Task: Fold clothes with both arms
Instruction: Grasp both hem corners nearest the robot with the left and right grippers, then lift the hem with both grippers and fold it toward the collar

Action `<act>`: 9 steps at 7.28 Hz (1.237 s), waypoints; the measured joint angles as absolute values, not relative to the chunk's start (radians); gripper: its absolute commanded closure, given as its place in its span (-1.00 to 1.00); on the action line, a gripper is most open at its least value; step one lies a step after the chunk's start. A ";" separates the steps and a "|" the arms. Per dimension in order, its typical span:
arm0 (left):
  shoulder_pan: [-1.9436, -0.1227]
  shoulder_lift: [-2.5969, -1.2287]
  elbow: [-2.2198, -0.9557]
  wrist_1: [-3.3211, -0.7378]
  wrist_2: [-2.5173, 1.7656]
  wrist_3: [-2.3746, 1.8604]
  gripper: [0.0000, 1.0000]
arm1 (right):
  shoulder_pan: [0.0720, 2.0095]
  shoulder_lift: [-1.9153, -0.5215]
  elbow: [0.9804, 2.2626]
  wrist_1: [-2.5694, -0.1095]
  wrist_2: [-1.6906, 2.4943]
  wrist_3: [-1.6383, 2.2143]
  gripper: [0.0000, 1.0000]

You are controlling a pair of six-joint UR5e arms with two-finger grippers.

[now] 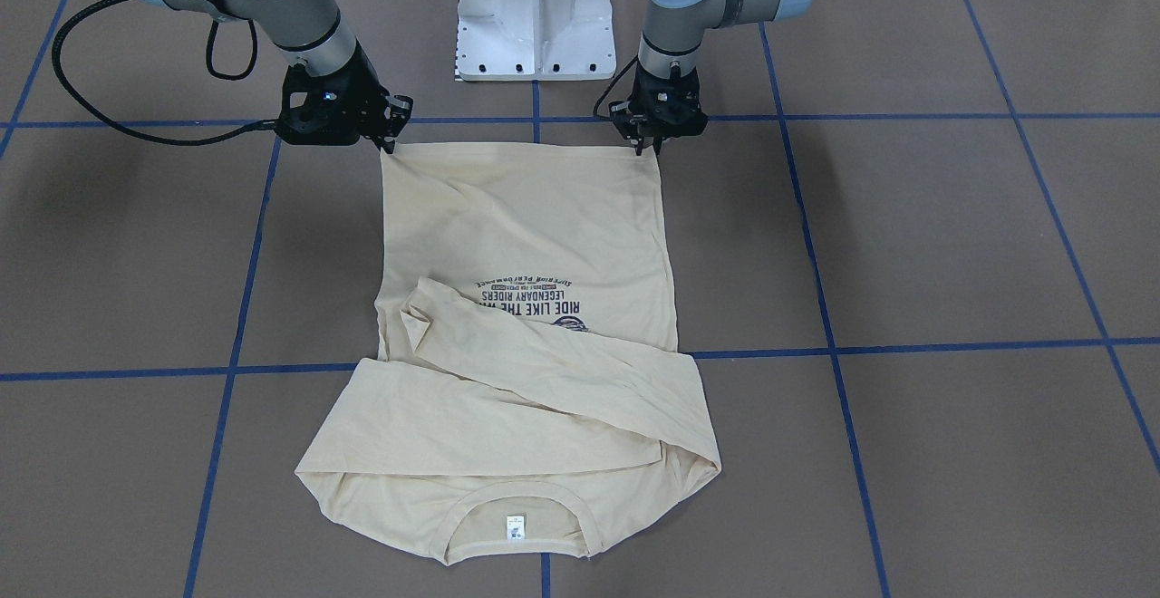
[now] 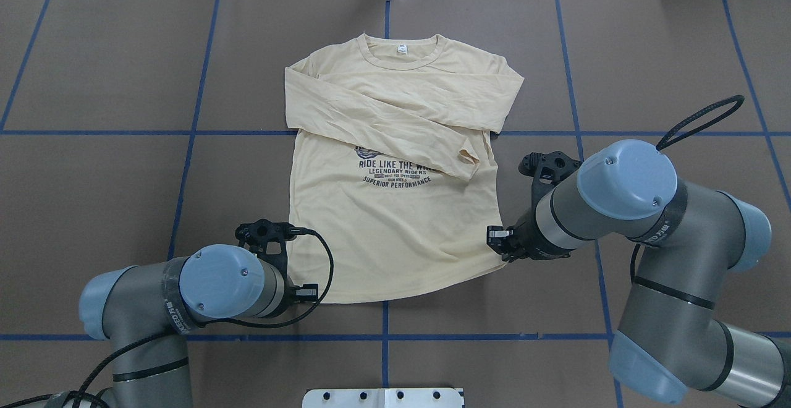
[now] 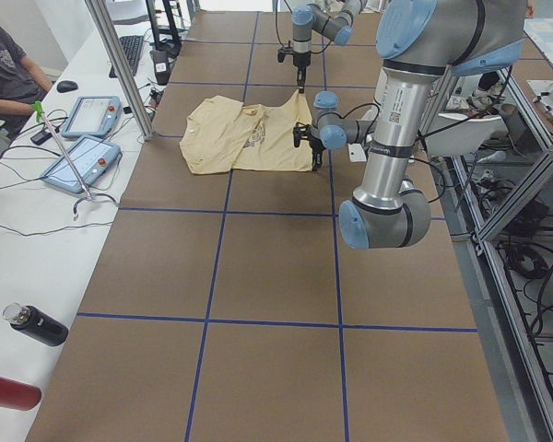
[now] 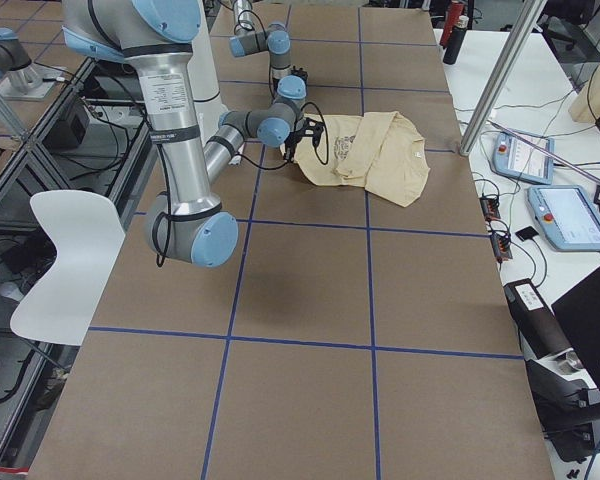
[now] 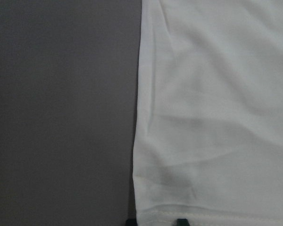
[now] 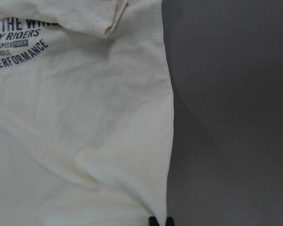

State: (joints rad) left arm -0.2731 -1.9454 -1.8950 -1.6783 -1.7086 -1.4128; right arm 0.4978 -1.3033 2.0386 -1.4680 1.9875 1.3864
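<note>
**Both pincers at the shirt's hem corners**

The shirt (image 1: 526, 217) lies flat, except for its lifted right hem corner, and face up on the worktop (image 1: 952, 245), straight out from the base (image 1: 535, 18). Its hem (image 1: 517, 147) is the edge nearest the base and its collar (image 1: 517, 494) the edge farthest from it. The white label (image 1: 516, 526) shows inside the collar.

Both sleeves are folded in across the chest on the half away from the base. The upper sleeve (image 1: 580, 371) runs slantwise, and its cuff (image 1: 419, 303) lies on one end of the navy print (image 1: 535, 294), hiding part of the lettering. The body between the print and the base is smooth, with only light creases.

The left pincer (image 1: 645, 143) is at the hem corner on the robot's left of the base, pointing down. In its wrist view the fingertips (image 5: 180, 221) stand a little apart, with the hem's stitched edge just at them. It looks slightly parted and not closed on the cloth.

The right pincer (image 1: 390, 138) is at the other hem corner, on the robot's right of the base, leaning in towards the shirt. Its fingertips (image 6: 153, 221) are nearly together, and the corner of the fabric runs in between them, so it seems to pinch the shirt there.

The right corner is farther from the base than the left one.
</note>
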 measured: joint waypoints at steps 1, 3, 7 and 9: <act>-0.273 -1.945 -1.895 -1.678 -1.709 -1.413 0.76 | 0.500 -1.305 2.039 -1.468 1.988 1.385 1.00; -0.273 -1.945 -1.895 -1.678 -1.709 -1.413 1.00 | 0.504 -1.307 2.039 -1.468 1.990 1.383 1.00; -0.280 -1.936 -1.944 -1.671 -1.716 -1.432 1.00 | 0.512 -1.311 2.043 -1.469 1.998 1.381 1.00; -0.287 -1.908 -2.078 -1.614 -1.771 -1.436 1.00 | 0.521 -1.349 2.094 -1.474 2.017 1.388 1.00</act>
